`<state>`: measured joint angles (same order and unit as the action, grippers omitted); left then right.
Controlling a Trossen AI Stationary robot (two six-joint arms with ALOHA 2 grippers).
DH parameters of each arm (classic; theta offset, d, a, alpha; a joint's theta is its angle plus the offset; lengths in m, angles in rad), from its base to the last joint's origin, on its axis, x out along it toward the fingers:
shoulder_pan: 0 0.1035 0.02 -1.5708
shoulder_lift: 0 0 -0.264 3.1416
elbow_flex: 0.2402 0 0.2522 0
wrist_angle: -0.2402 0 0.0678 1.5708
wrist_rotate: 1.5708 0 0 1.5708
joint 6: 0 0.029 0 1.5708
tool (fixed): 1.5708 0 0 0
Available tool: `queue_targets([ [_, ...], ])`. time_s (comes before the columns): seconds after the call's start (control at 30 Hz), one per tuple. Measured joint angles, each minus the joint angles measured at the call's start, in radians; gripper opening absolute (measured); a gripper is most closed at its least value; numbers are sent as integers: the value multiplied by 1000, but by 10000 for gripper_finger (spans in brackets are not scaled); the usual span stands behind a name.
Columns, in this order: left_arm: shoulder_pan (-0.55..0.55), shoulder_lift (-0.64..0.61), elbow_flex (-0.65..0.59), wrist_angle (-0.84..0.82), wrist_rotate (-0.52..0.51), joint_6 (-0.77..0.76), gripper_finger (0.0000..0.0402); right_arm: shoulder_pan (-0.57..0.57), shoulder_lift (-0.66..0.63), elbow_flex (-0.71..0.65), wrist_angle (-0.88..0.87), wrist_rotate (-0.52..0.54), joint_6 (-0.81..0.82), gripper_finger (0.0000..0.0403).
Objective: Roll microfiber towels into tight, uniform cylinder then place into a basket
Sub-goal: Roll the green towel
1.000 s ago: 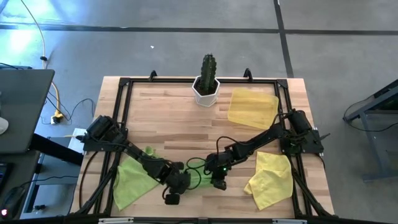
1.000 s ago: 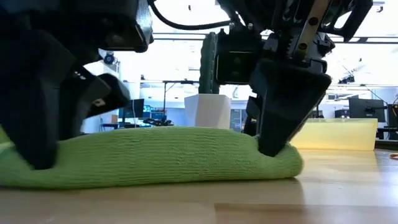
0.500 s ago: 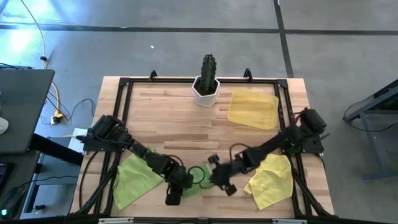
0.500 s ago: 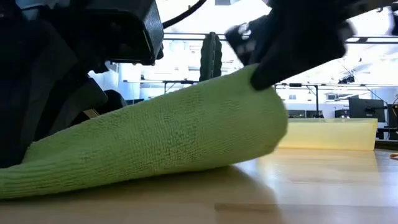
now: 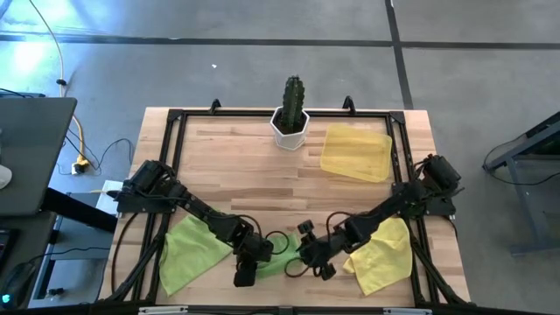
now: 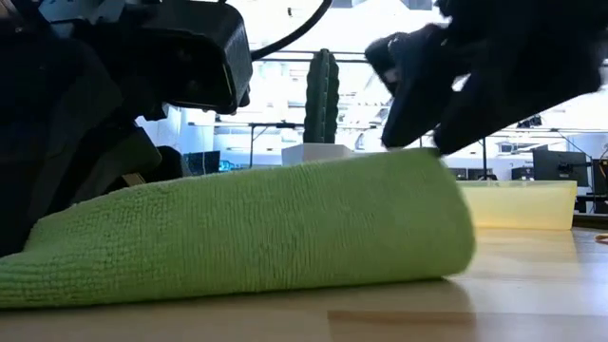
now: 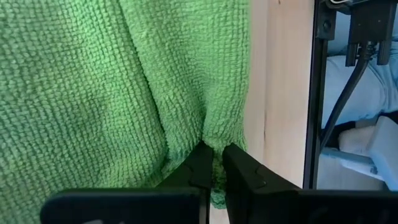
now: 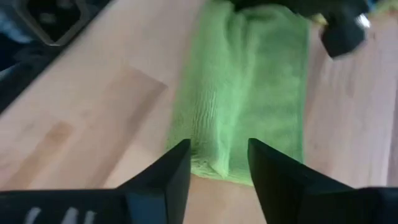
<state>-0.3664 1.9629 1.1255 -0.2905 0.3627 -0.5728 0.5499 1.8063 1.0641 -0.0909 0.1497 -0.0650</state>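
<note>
The half-rolled lime-green microfiber towel (image 7: pixel 124 81) is anchored by the left gripper (image 7: pixel 214 163), pinched on its edge; the right gripper (image 8: pixel 219 163) is spread, apparently for regripping.

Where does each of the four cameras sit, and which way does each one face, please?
High view: above the table, facing straight down; both arms, cactus pot, basket.
Low view: at tabletop height, facing level across the green towel; both arms enter from above.
Left wrist view: looks past the left claw, shut on the towel.
Right wrist view: looks past the open right claw along the towel.
Shared: the green towel appears in every view.
</note>
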Motion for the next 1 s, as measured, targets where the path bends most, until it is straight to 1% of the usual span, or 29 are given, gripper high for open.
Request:
queue_targets([
  [0.1,5,0,0,0,6,0,10,33,-10,0,20,6,-54,164],
  [0.23,15,0,0,-1,15,0,10,67,-11,0,99,38,-101,156],
  [0.37,28,0,-1,1,21,0,10,75,-5,0,169,41,-92,141],
  [0.57,38,0,-1,2,20,0,10,70,92,0,249,36,-19,134],
  [0.67,38,0,0,2,19,-1,10,66,110,0,254,52,10,133],
  [0.83,37,0,0,3,18,-4,10,49,118,0,201,64,33,133],
  [1.0,36,0,0,4,17,-11,10,16,118,0,153,63,110,134],
])
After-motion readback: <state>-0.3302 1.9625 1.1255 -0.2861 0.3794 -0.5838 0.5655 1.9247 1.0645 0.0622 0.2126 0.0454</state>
